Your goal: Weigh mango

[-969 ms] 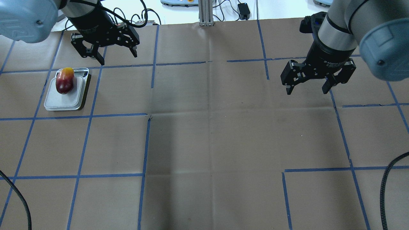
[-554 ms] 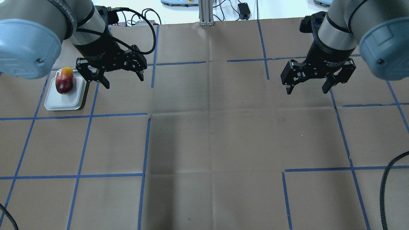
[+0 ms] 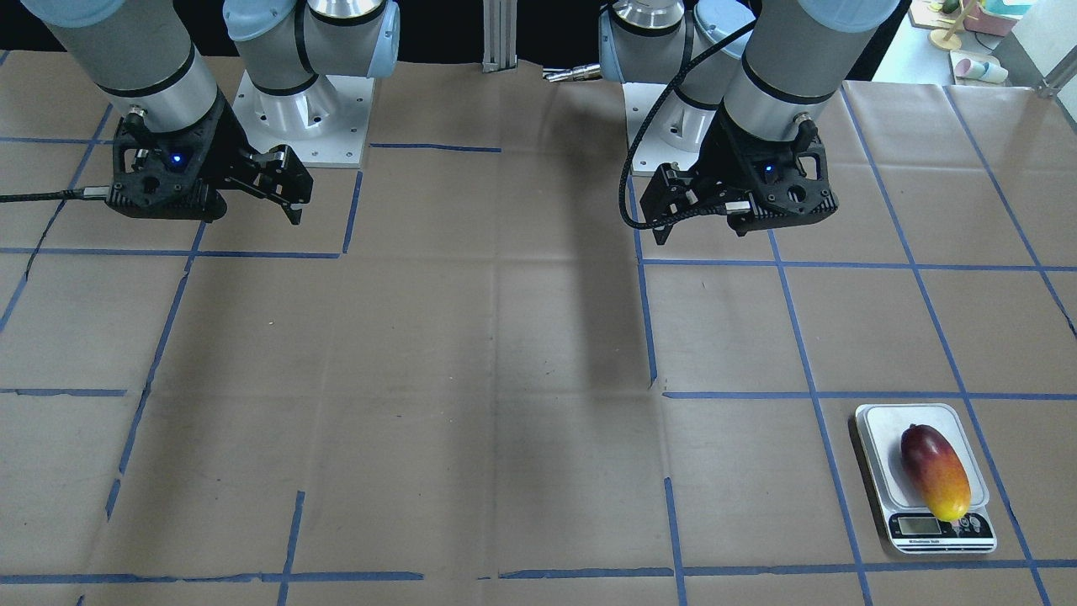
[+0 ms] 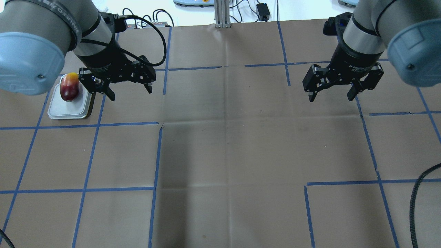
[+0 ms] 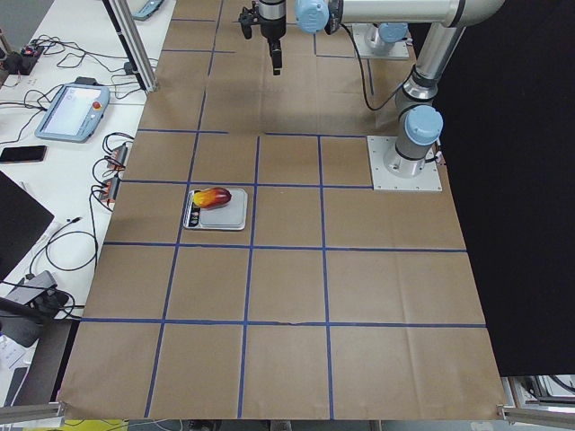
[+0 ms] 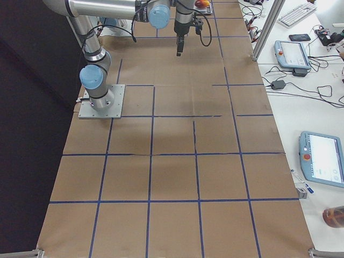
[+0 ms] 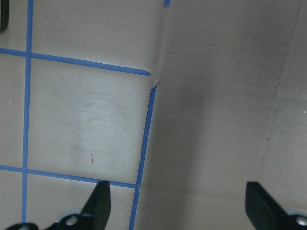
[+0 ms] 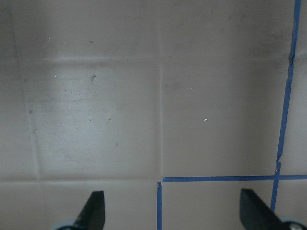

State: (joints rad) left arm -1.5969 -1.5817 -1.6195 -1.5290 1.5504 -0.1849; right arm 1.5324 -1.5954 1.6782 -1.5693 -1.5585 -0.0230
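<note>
The mango [image 4: 69, 90], dark red fading to yellow, lies on the white scale [image 4: 70, 111] at the table's far left. It also shows in the front view [image 3: 936, 471] on the scale [image 3: 879, 442], its yellow end over the display, and in the exterior left view [image 5: 214, 197]. My left gripper [image 4: 130, 93] is open and empty, hovering just right of the scale; the left wrist view [image 7: 180, 203] shows only paper between its fingers. My right gripper [image 4: 330, 99] is open and empty above the far right of the table; its wrist view [image 8: 175, 211] shows only bare paper.
Brown paper with a blue tape grid [image 4: 158, 155] covers the table. An aluminium post [image 4: 222, 13] and cables stand at the far edge. A black cable [image 4: 415, 206] hangs at the right near side. Teach pendants [image 6: 293, 51] lie on the side bench.
My left gripper has moved from beyond the scale toward the near side and slightly right, still open. The mango, the scale and the right arm have not moved.
</note>
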